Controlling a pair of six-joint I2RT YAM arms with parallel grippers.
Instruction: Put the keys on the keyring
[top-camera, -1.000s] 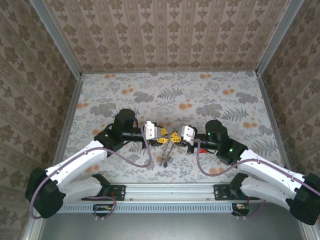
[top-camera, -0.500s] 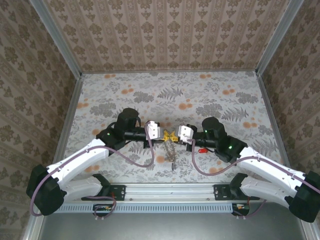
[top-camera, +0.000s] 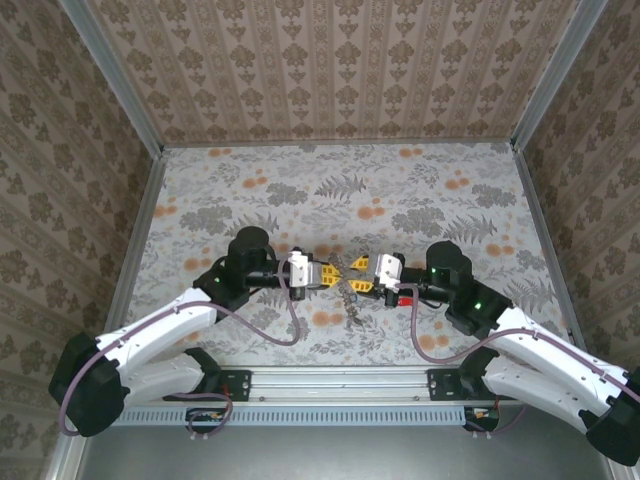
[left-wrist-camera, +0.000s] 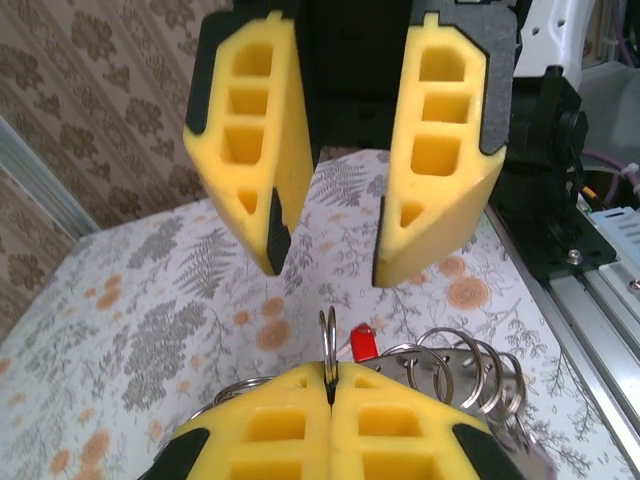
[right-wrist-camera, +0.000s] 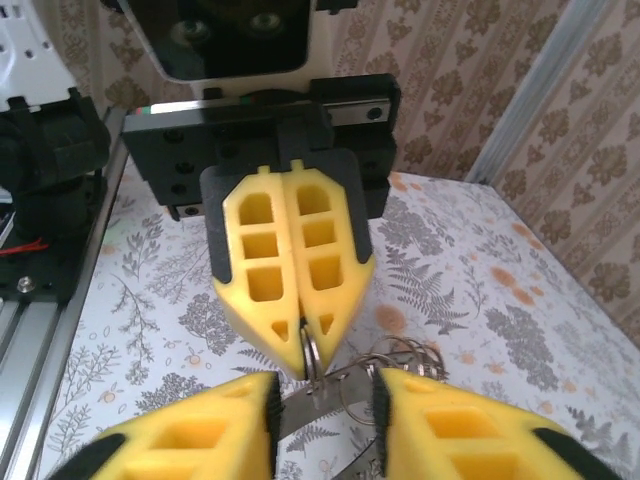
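Note:
The keyring (left-wrist-camera: 328, 345) is a silvery split ring standing on edge, and my left gripper (left-wrist-camera: 330, 378) is shut on its lower part. More linked rings (left-wrist-camera: 470, 375) and a flat silvery piece (right-wrist-camera: 318, 402) hang from it. A key with a red head (left-wrist-camera: 363, 342) lies on the table beyond the ring. My right gripper (right-wrist-camera: 322, 400) is open, with nothing between its fingers. From above, the left gripper (top-camera: 337, 272) and right gripper (top-camera: 358, 268) face each other, and the ring bunch (top-camera: 352, 300) dangles below them.
The floral tablecloth (top-camera: 340, 190) stretches back to patterned walls on three sides. A metal rail (top-camera: 340, 385) with both arm bases runs along the near edge. A small red object (top-camera: 405, 298) sits by the right arm's wrist.
My right gripper has opened and drawn back to the right, letting go of the ring. The left gripper has shut on it, and the bunch has shifted slightly right.

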